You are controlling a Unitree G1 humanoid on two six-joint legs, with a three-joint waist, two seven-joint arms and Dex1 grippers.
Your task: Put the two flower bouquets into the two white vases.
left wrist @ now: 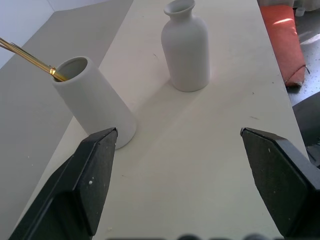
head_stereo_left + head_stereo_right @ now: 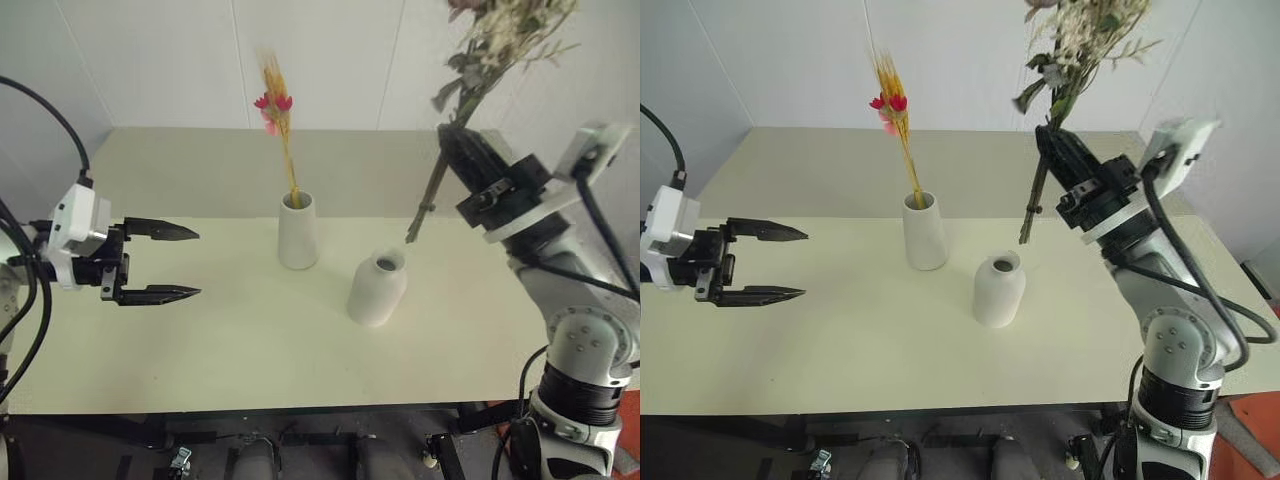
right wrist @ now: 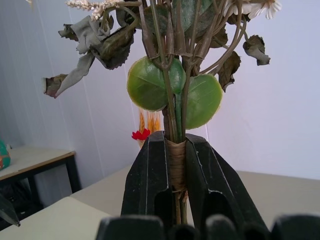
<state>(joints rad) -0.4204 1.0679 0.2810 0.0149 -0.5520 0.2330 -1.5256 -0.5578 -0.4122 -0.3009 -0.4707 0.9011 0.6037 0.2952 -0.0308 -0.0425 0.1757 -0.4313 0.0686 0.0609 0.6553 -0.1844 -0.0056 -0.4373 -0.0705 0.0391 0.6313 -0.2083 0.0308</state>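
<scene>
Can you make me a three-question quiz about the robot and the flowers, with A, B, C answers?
1. Where is the yellow bunch with red flowers?
A. In the tall vase
B. Lying on the table
C. In the round vase

2. How many white vases stand on the table?
A. One
B. Two
C. Three

3. What is the right gripper doing?
A. Hanging open with nothing in it
B. Pressing on the table
C. Holding the leafy bouquet in the air

Answers:
1 A: its stalks go down into the tall vase's mouth.
2 B: the tall vase and the round vase stand side by side.
3 C: its jaws are shut on the wrapped stems, above the round vase, while the left gripper is open and holds nothing.
</scene>
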